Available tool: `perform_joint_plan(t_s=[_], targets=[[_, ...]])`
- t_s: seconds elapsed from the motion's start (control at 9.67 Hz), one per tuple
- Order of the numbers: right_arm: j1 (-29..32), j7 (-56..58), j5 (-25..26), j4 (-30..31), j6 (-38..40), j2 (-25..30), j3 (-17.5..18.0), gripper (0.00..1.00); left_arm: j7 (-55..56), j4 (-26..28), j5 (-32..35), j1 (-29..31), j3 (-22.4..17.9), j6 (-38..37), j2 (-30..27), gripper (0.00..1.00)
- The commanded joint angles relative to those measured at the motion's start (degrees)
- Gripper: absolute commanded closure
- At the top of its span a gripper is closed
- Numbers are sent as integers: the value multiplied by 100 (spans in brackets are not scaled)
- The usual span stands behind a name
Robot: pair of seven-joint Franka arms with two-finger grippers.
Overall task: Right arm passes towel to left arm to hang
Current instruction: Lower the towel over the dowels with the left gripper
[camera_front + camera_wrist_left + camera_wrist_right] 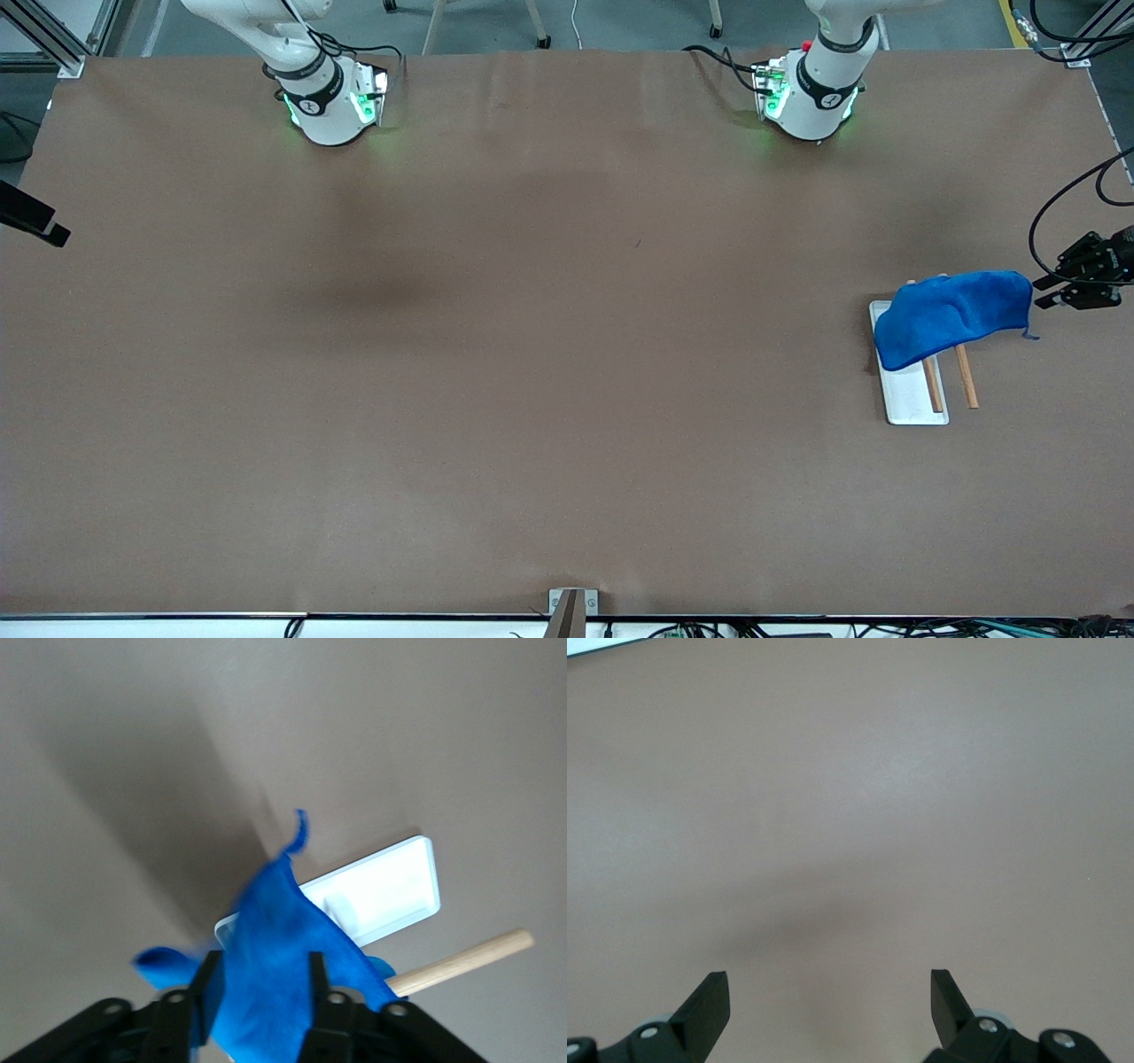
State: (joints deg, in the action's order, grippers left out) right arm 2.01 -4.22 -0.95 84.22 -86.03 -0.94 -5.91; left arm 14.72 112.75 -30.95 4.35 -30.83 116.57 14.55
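Observation:
The blue towel (952, 315) hangs draped over a small rack with a white base (912, 403) and wooden rods (967, 377), toward the left arm's end of the table. My left gripper (1047, 292) is level with the towel's end that carries the loop tag (1029, 335). In the left wrist view this gripper (261, 967) is open, its fingers (209, 979) spread, and a fold of the towel (283, 930) lies between them. The white base (390, 886) and a rod (469, 957) show underneath. My right gripper (829, 992) is open over bare table, holding nothing.
Brown paper covers the whole table (532, 354). Both arm bases (332, 102) (811, 93) stand along the edge farthest from the front camera. A dark straight part (31, 217) juts in at the right arm's end. A small bracket (571, 607) sits at the near edge.

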Motion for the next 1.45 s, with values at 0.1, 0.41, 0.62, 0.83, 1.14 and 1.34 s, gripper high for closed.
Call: perform_joint_plan(t_s=[0.1,0.41,0.62,0.83,1.14,1.34], targets=[[80,1,34,183,-63,164,64,0,-65,-499,1061,-136,399,-187,-144,0],[80,18,69,174,-63,164,64,0,-118,-535,2159,-118,1540,-187,-882,0],[80,53,104,174,-72,164,64,0,-162,-649,2559,-127,2236,-187,-1094,0],[80,71,122,165,-72,155,64,0,-503,-798,2568,-145,2877,-196,-1218,0],[71,71,113,165,-63,155,64,0,-1012,-1218,2612,-338,3126,-886,-1490,0],[80,80,113,121,-46,155,64,0,-1470,-1519,3004,-451,3135,-1670,-1761,0]])
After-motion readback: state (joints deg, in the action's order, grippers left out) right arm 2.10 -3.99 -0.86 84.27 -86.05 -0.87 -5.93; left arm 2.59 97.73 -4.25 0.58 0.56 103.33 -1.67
